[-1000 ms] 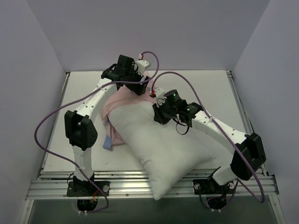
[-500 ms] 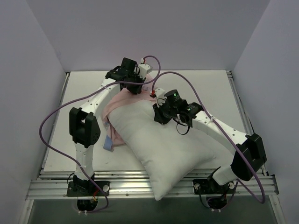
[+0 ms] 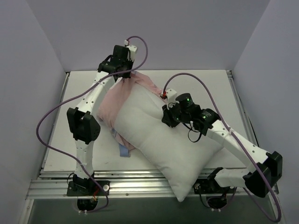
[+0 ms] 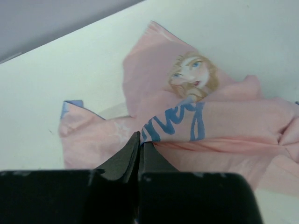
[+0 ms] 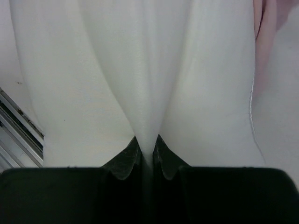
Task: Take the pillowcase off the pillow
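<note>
The white pillow (image 3: 161, 144) lies slanted across the table, its near corner over the front rail. The pillowcase (image 3: 111, 100), pink side out, still wraps the pillow's far left end, and a blue corner (image 3: 123, 151) sticks out underneath. My left gripper (image 3: 125, 74) is at the far end, shut on a bunched fold of the pillowcase (image 4: 196, 116) beside the printed blonde woman (image 4: 192, 77). My right gripper (image 3: 169, 117) is shut on a pinched ridge of the pillow (image 5: 145, 70). Its fingertips (image 5: 133, 151) squeeze white fabric.
White table (image 3: 65, 140) boxed in by grey walls at left, back and right. An aluminium rail (image 3: 131, 186) runs along the near edge by the arm bases. Purple cables (image 3: 46, 121) loop from both arms.
My left gripper has shut on the pillowcase and drawn it back and to the left. The right arm has pulled the pillow toward the near right, baring more white cushion.
</note>
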### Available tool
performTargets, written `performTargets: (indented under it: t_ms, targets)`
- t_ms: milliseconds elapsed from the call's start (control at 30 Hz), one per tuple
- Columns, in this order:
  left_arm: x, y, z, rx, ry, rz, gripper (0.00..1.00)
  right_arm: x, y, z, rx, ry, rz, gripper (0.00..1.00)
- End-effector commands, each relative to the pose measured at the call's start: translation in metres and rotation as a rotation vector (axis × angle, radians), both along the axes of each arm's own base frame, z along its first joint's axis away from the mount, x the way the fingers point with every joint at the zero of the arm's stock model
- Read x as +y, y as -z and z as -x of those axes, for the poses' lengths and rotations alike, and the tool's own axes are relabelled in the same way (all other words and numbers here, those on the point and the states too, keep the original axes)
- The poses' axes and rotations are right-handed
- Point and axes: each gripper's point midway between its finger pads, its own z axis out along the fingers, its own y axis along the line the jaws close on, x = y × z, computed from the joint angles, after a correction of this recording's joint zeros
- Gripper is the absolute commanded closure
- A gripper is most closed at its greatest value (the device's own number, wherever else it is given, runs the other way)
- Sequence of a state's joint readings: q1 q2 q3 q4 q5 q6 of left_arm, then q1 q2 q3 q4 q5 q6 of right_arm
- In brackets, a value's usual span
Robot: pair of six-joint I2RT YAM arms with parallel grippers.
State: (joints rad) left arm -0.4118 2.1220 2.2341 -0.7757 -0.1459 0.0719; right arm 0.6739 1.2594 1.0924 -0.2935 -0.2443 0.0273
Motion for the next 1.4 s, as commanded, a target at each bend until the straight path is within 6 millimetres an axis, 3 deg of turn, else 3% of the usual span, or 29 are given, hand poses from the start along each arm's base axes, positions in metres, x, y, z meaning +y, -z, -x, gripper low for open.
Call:
performTargets:
  t_ms: [0, 133, 167, 267, 400, 500, 533, 633, 767, 833, 867, 933, 967, 1000, 1033, 1067, 1133, 1167, 1200, 1233, 1267, 1367]
  targets:
    - [0.118, -0.073, -0.054, -0.255, -0.42, 0.035, 0.98, -0.038, -0.01, 0.031, 0.069, 0.099, 0.046, 1.0]
    - [0.161, -0.057, -0.061, -0.232, -0.546, 0.008, 0.98, -0.063, -0.033, 0.018, 0.017, 0.22, 0.042, 1.0]
    - [0.167, -0.049, -0.062, -0.217, -0.566, -0.001, 0.98, -0.079, -0.041, 0.009, -0.006, 0.287, 0.051, 1.0]
    - [0.184, -0.028, -0.062, -0.162, -0.616, 0.015, 0.98, -0.1, -0.069, 0.001, -0.065, 0.35, 0.025, 1.0]
    - [0.184, 0.012, -0.058, -0.067, -0.611, 0.014, 0.98, -0.105, -0.132, -0.005, -0.202, 0.352, -0.052, 1.0]
    - [0.181, 0.041, -0.053, -0.001, -0.606, 0.014, 0.98, -0.103, -0.157, -0.009, -0.259, 0.352, -0.094, 1.0]
    - [0.18, 0.06, -0.047, 0.045, -0.606, 0.011, 0.98, -0.102, -0.166, -0.01, -0.28, 0.35, -0.108, 1.0]
    - [0.169, 0.098, -0.034, 0.149, -0.59, 0.048, 0.98, -0.102, -0.165, -0.019, -0.292, 0.375, -0.109, 1.0]
    - [0.14, 0.116, -0.015, 0.235, -0.536, 0.208, 0.98, -0.098, -0.161, -0.03, -0.272, 0.421, -0.143, 1.0]
    - [0.117, 0.102, -0.01, 0.24, -0.486, 0.344, 0.97, -0.088, -0.156, -0.035, -0.246, 0.394, -0.155, 1.0]
    - [0.111, 0.107, 0.0, 0.269, -0.485, 0.376, 0.96, -0.085, -0.152, -0.036, -0.235, 0.384, -0.154, 1.0]
    - [0.092, 0.088, 0.004, 0.272, -0.441, 0.508, 0.8, -0.078, -0.139, -0.042, -0.206, 0.368, -0.138, 1.0]
    - [0.088, 0.062, 0.009, 0.235, -0.423, 0.556, 0.7, -0.073, -0.13, -0.045, -0.191, 0.352, -0.142, 1.0]
    - [0.083, 0.055, 0.011, 0.222, -0.418, 0.603, 0.58, -0.07, -0.126, -0.046, -0.186, 0.346, -0.146, 1.0]
    - [0.078, 0.043, 0.016, 0.216, -0.398, 0.637, 0.37, -0.066, -0.123, -0.05, -0.181, 0.342, -0.159, 1.0]
    - [0.077, 0.019, 0.023, 0.18, -0.384, 0.664, 0.29, -0.062, -0.12, -0.05, -0.172, 0.329, -0.168, 1.0]
    - [0.079, 0.009, 0.037, 0.175, -0.386, 0.673, 0.13, -0.058, -0.109, -0.055, -0.158, 0.319, -0.161, 1.0]
    - [0.083, -0.011, 0.047, 0.133, -0.381, 0.679, 0.1, -0.056, -0.107, -0.056, -0.156, 0.313, -0.156, 1.0]
    - [0.085, -0.013, 0.054, 0.126, -0.383, 0.674, 0.07, -0.055, -0.105, -0.058, -0.153, 0.31, -0.15, 1.0]
    - [0.087, -0.004, 0.066, 0.146, -0.388, 0.66, 0.05, -0.053, -0.099, -0.06, -0.144, 0.303, -0.137, 1.0]
    - [0.087, -0.015, 0.077, 0.121, -0.372, 0.664, 0.04, -0.053, -0.098, -0.062, -0.149, 0.294, -0.127, 1.0]
    - [0.091, 0.007, 0.104, 0.161, -0.373, 0.632, 0.04, -0.05, -0.094, -0.065, -0.141, 0.275, -0.114, 1.0]
